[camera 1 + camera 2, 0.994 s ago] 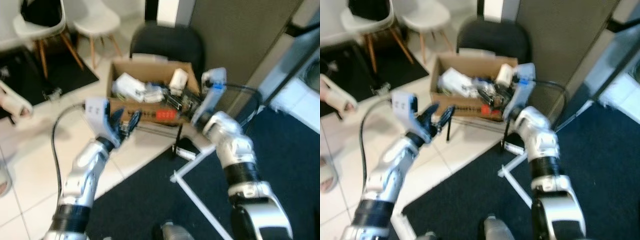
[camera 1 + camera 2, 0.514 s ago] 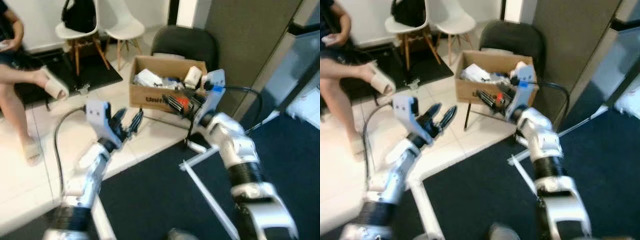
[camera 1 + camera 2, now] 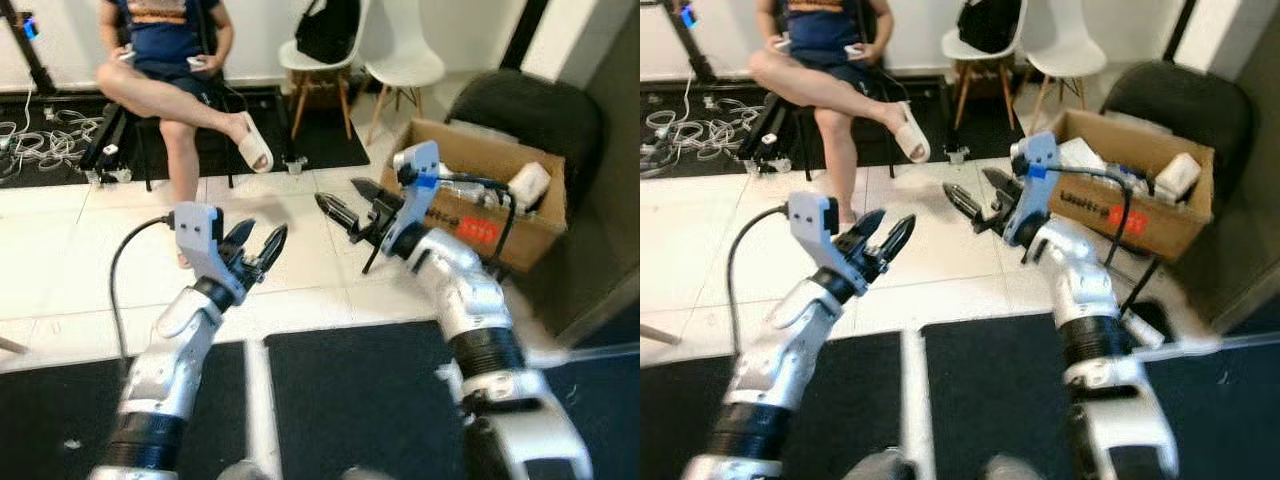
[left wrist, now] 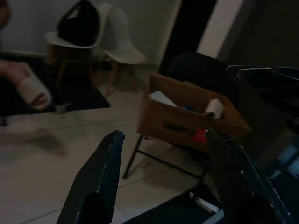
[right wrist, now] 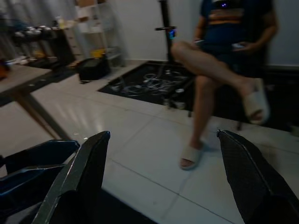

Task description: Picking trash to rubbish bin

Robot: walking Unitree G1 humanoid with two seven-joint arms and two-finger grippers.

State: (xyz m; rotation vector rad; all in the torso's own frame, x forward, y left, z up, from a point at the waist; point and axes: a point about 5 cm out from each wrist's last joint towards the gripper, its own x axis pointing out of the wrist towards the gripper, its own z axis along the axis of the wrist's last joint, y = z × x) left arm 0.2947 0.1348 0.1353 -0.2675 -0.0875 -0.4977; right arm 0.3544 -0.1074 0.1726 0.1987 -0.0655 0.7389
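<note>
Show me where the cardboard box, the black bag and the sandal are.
cardboard box (image 3: 520,228): left eye view, its front wall.
black bag (image 3: 328,30): left eye view, its middle, on the white chair.
sandal (image 3: 911,135): right eye view, the sole on the person's raised foot.

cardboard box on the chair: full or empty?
Partly full: the open-topped cardboard box holds white items and mixed trash; how deep cannot be told.

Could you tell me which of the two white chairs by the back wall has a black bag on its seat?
The left white chair, nearer the seated person, carries the black bag. The right white chair beside it has a bare seat.
</note>
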